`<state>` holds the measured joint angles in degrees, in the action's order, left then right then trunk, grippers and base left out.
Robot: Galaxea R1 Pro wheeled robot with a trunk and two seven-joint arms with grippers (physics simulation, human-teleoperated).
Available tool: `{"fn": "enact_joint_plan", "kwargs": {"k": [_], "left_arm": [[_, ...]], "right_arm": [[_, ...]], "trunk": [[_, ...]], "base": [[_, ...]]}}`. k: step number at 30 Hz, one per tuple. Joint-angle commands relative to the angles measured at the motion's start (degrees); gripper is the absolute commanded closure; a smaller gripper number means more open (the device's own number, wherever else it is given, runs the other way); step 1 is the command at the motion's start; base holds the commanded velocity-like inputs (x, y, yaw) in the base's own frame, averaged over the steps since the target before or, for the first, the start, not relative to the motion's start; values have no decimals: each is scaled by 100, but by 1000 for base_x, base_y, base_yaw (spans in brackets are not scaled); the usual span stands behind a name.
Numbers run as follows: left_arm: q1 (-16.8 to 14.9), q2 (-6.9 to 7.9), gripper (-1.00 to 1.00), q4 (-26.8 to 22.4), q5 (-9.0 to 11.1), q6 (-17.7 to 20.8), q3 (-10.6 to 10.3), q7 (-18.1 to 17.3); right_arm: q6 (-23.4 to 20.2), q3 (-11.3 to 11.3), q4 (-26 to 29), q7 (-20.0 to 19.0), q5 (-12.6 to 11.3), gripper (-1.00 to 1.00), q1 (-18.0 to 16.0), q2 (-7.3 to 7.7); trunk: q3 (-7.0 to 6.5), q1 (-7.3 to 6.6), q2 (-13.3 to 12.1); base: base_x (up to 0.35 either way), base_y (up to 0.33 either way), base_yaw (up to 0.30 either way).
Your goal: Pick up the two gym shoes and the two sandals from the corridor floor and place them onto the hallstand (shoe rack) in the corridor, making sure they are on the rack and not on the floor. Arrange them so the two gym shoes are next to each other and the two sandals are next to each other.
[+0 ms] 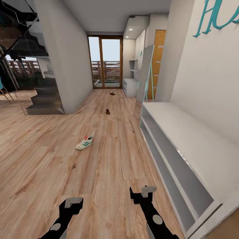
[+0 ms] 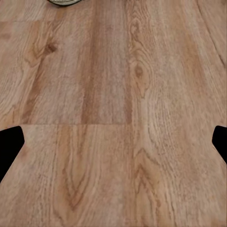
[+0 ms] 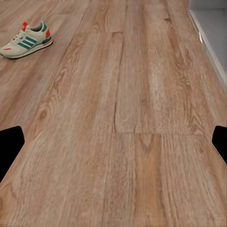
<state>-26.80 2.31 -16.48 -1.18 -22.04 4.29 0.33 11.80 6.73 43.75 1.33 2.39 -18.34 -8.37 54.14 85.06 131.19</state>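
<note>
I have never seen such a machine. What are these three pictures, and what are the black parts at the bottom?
This is a simulated robot with two arms. The large picture comes from its head camera: the black parts are its left gripper and right gripper, both open and empty. The two smaller pictures come from cameras on each wrist, looking down at the corridor floor. One gym shoe lies on the floor; two dark sandals lie farther away. The pale hallstand stands at the right.

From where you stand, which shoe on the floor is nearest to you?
The white gym shoe with green stripes; both dark sandals, one and another, lie farther down the corridor.
</note>
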Motion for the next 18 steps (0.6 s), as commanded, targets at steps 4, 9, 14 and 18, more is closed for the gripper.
{"fn": "enact_joint_plan", "kwargs": {"k": [4, 9, 14, 18], "left_arm": [[-4, 3, -100, 4, -13, -20, 19, -3], [-1, 6, -100, 0, -13, -26, 19, -6], [-2, 12, -100, -3, -13, -34, 19, -6], [-1, 14, -100, -4, -12, -31, 15, -8]], "right_arm": [[15, 6, 0, 15, 25, -100, -3, 0], [15, 10, 1, 17, 25, -100, -3, -1], [12, 12, 4, 22, 25, -100, -3, -2], [8, 18, 8, 24, 25, -100, -3, -2]], "trunk": [[5, 2, 2], [5, 2, 2], [5, 2, 2], [5, 2, 2]], "base": [[286, -143, 0], [184, -82, 0], [76, -27, 0], [147, -10, 0]]}}
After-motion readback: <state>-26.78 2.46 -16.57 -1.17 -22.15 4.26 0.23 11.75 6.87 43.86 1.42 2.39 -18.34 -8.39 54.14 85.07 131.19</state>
